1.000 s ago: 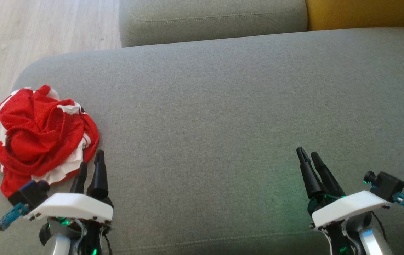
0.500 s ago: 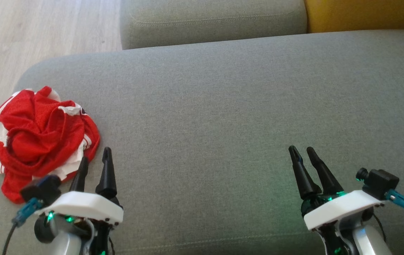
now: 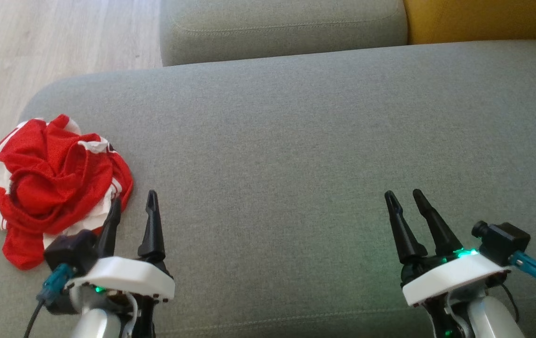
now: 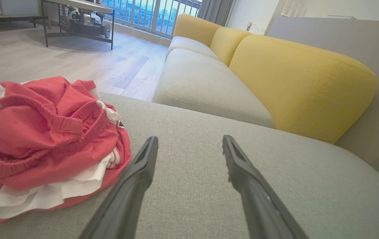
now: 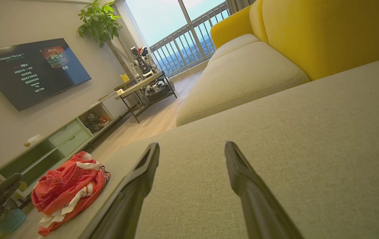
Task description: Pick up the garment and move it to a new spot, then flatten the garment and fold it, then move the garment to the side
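Here we are at the sofa, and the garment (image 3: 56,188), red with white panels, lies in a crumpled heap at the far left end of the grey seat (image 3: 296,141). It sits right by the rounded corner, with the wooden floor (image 3: 37,42) just beyond it. You can see an elastic waistband bunched up in the folds from the left wrist's angle, and white cloth pokes out underneath.

The left claw (image 3: 134,197) is low over the seat, just beside the heap's near right edge. It's spread wide and holds nothing. One of its dark fingers (image 4: 136,172) runs right along the hem. From above, that finger overlaps the red cloth, but I can't say whether it's actually touching. The other finger stands over bare grey fabric.

Over on the other side, the right claw (image 3: 404,193) is well apart from the garment. It sits near the right end of the seat, and its fingers point up and slightly leftward. It's wide too, with nothing between the fingers but grey upholstery.

Behind the seat is a second grey cushion (image 3: 282,28), and next to that a yellow backrest (image 3: 479,19). From the right wrist you also catch a television (image 5: 33,71) on the wall and a leafy plant (image 5: 99,20) by the balcony window.
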Available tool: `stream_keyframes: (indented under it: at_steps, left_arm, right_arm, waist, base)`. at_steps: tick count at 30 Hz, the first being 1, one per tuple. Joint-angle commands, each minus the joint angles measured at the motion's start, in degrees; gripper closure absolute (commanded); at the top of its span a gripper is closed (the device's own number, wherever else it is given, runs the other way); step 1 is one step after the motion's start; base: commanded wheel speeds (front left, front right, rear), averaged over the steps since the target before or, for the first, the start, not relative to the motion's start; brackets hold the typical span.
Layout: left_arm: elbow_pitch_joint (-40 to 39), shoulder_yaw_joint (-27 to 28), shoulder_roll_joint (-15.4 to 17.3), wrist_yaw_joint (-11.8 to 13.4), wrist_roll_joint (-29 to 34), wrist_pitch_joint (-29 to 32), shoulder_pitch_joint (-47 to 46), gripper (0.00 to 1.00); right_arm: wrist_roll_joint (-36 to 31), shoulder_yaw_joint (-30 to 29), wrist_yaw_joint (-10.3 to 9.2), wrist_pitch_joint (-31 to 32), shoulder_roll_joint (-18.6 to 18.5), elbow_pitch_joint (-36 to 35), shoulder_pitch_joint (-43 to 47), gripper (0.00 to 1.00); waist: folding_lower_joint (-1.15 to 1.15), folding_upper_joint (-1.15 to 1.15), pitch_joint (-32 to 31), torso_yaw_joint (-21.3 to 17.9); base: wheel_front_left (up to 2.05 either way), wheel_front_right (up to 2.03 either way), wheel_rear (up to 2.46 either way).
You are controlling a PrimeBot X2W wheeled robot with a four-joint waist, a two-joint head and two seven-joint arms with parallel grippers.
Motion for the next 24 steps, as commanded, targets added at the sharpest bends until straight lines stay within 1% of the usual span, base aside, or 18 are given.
stream_keyframes:
  at_steps: [1, 10, 20, 24]
  left_arm:
    - [-2.43, 1.07, 0.97, -0.13, 2.09, -1.15, -1.36, 0.00]
    - [-2.66, 0.85, 0.25, -1.86, 6.71, -2.51, -0.66, 0.00]
    - [-2.75, 1.22, -0.90, -4.11, 13.70, -4.21, 0.21, 0.00]
    - [-2.55, 1.79, -1.89, -5.23, 16.72, -5.06, 0.80, 0.00]
  right_arm:
    - [-2.30, 0.71, -0.01, -1.13, -0.56, -1.92, -2.87, 0.00]
    - [-7.70, 1.08, -0.01, -2.49, -0.59, -1.24, -2.97, 0.00]
    - [-14.75, 0.73, -0.01, -4.17, -0.64, -0.62, -3.29, 0.00]
    - [-18.13, 0.68, -0.01, -5.02, -0.66, -0.25, -3.47, 0.00]
  waist:
    - [0.00, 0.00, -0.03, 0.06]
    - [0.00, 0.00, 0.09, 0.24]
    - [0.00, 0.00, 0.25, 0.37]
    - [0.00, 0.00, 0.27, 0.39]
  base:
    - [0.00, 0.00, 0.00]
    - [0.00, 0.00, 0.00]
    - [0.00, 0.00, 0.00]
    - [0.00, 0.00, 0.00]
